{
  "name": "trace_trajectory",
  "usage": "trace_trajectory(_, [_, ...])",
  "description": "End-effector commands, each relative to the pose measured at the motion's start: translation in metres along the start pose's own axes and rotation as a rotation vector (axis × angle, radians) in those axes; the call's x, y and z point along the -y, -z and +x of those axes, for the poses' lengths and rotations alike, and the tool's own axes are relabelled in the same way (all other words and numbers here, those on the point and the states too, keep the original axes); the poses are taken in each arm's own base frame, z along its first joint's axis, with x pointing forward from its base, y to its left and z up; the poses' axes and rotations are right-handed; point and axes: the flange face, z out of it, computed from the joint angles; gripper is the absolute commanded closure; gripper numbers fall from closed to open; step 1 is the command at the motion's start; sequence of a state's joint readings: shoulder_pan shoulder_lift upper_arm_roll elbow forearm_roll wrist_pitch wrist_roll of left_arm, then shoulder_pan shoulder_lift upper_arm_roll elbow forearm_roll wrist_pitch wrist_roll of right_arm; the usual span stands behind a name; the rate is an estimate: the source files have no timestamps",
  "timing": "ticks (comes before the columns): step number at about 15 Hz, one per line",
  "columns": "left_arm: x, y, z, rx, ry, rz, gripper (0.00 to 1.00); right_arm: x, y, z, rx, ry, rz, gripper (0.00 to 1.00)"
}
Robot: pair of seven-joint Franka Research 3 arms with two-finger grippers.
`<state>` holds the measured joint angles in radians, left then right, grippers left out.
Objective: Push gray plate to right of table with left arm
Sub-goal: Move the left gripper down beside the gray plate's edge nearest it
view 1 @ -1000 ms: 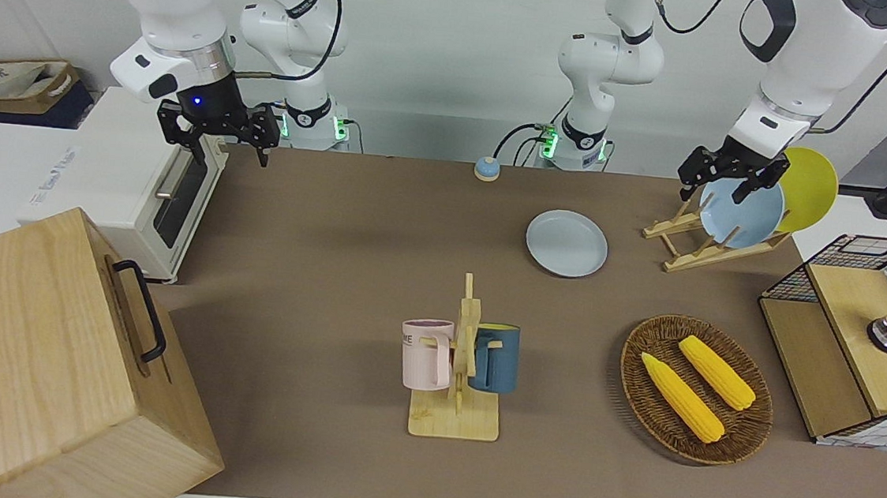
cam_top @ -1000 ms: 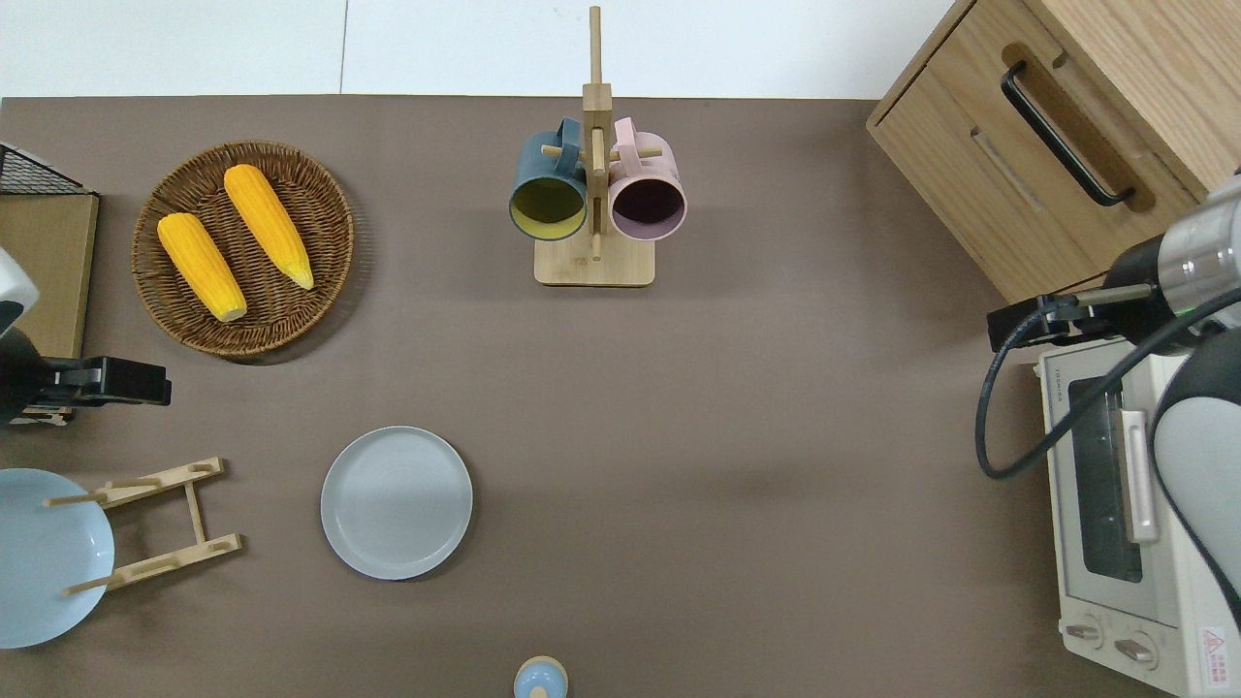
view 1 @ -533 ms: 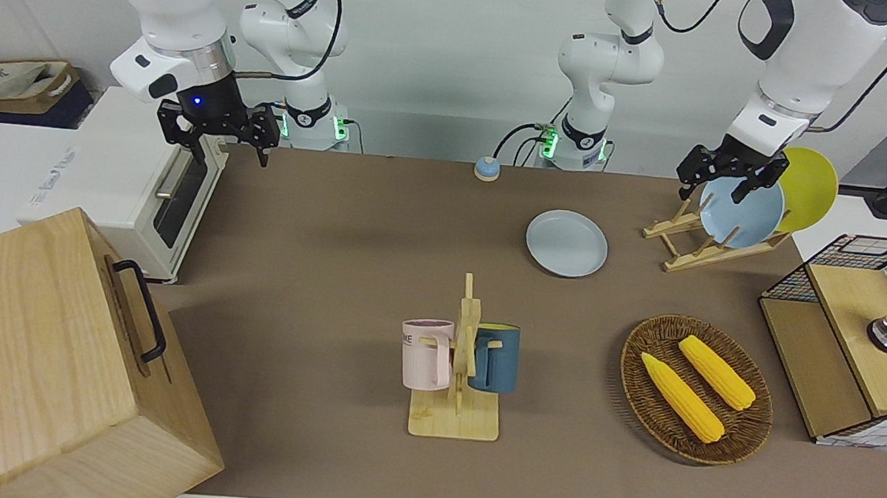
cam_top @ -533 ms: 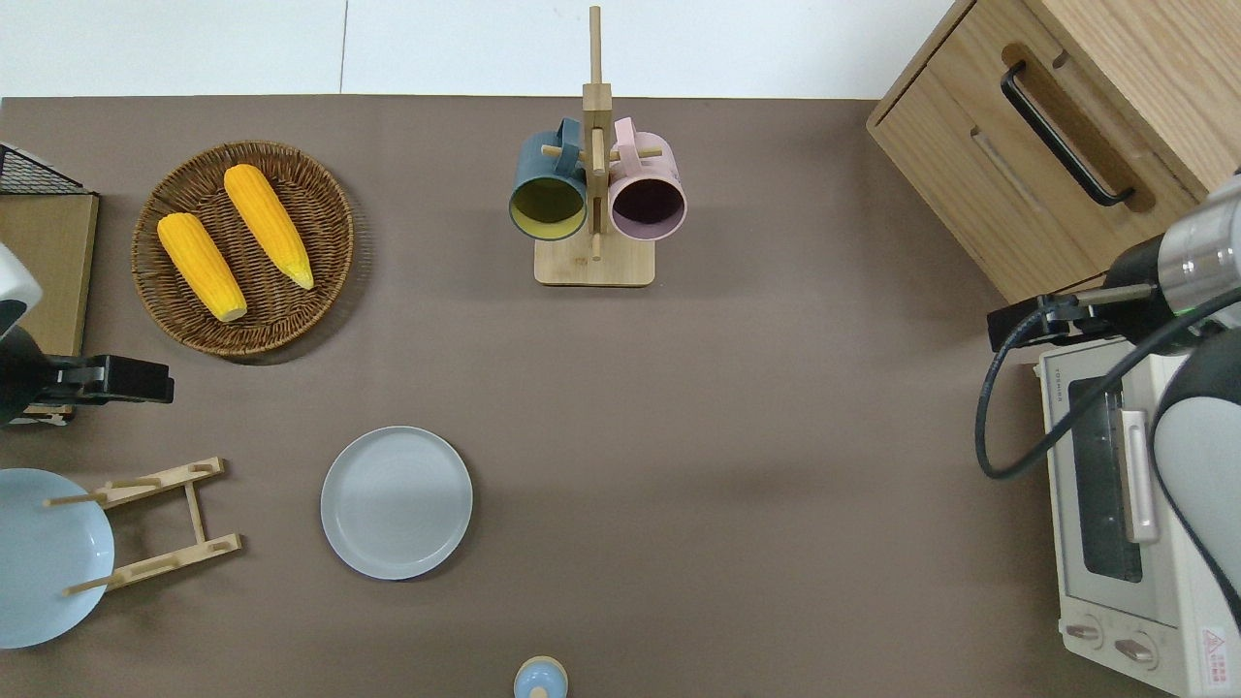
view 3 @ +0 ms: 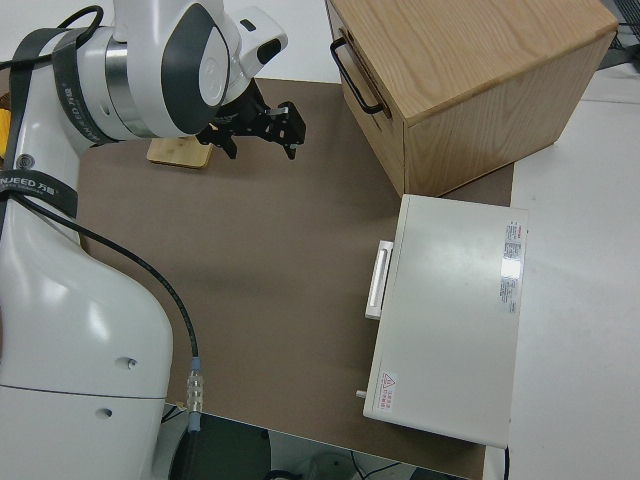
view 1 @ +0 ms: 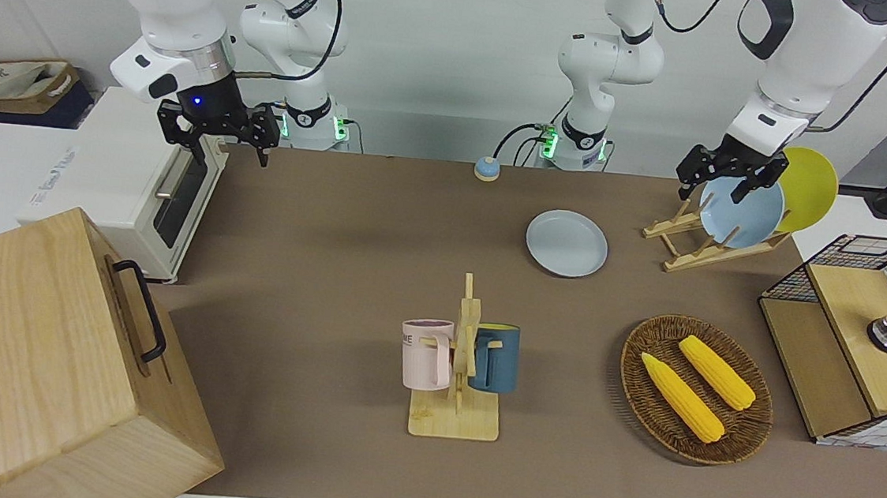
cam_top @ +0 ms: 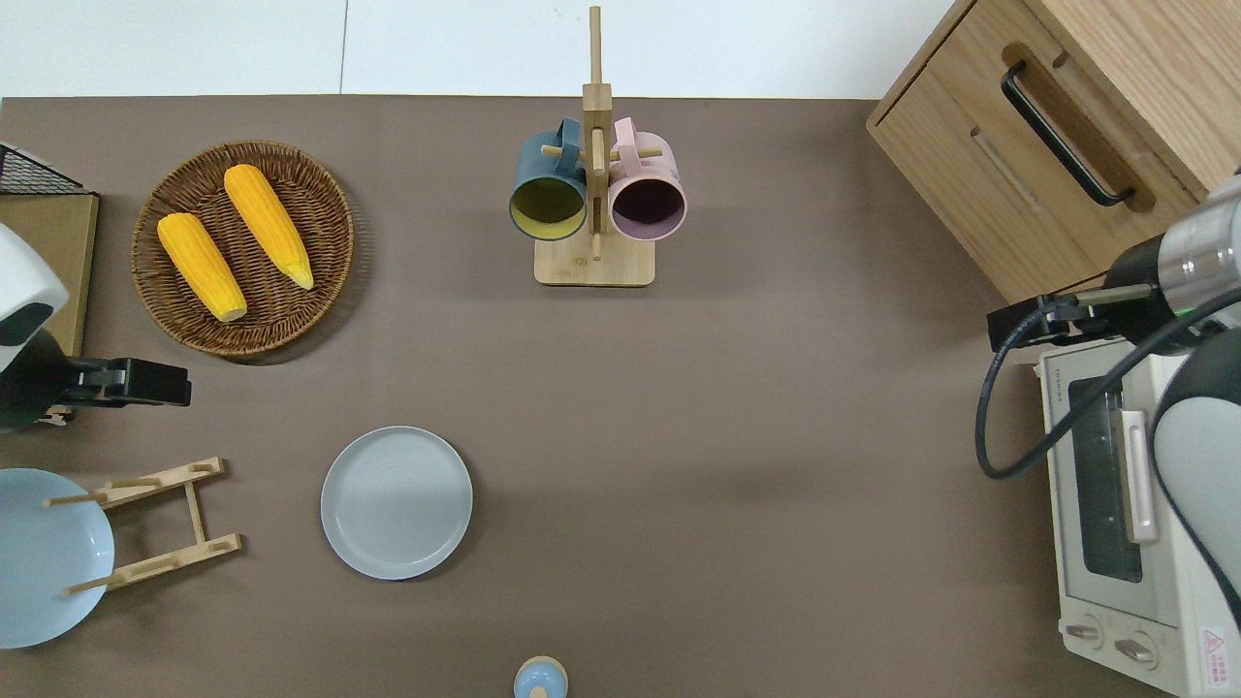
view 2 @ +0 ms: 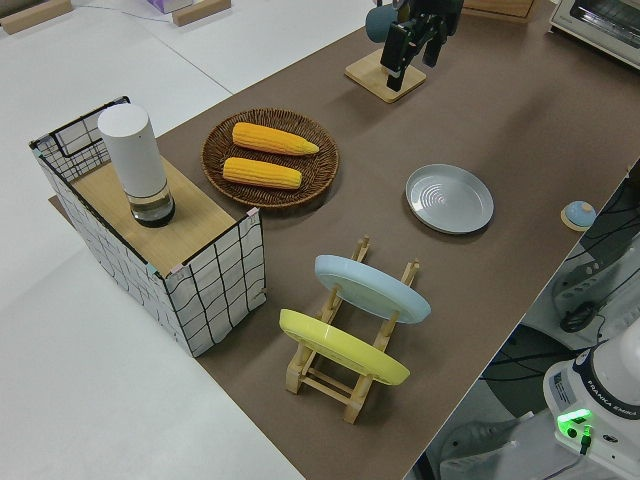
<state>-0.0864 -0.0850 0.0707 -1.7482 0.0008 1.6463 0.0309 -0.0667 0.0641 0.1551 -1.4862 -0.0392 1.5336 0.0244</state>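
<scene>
While the left end effector (view 1: 722,174) hangs aloft (fingers spread), gray plate (cam_top: 397,502) flat on table (cam_top: 737,407), well apart.

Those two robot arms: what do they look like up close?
Both are glossy white jointed arms with black joint panels. The left arm and right arm each end in a black two-finger gripper, trail black cables, and show green lights at the base; the right wrist glows blue.

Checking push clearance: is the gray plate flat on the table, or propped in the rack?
Flat on the table. The gray plate lies rim up on the brown top, apart from the wooden rack, which holds the sky-blue plate.
</scene>
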Motion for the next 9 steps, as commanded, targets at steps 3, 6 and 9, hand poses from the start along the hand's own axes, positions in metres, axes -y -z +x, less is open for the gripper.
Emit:
trace_trajectory(3, [-0.003, -0.019, -0.035, 0.049, 0.036, -0.013, 0.01, 0.0, 0.003, -0.003, 0.003, -0.006, 0.006, 0.017])
trace_trajectory(6, [-0.01, -0.044, -0.04, 0.048, 0.04, -0.019, 0.01, 0.0, 0.003, -0.003, 0.003, -0.004, 0.006, 0.017])
trace_trajectory(9, [-0.015, -0.09, -0.056, 0.024, 0.042, -0.022, 0.01, 0.0, 0.003, -0.003, 0.003, -0.004, 0.006, 0.017])
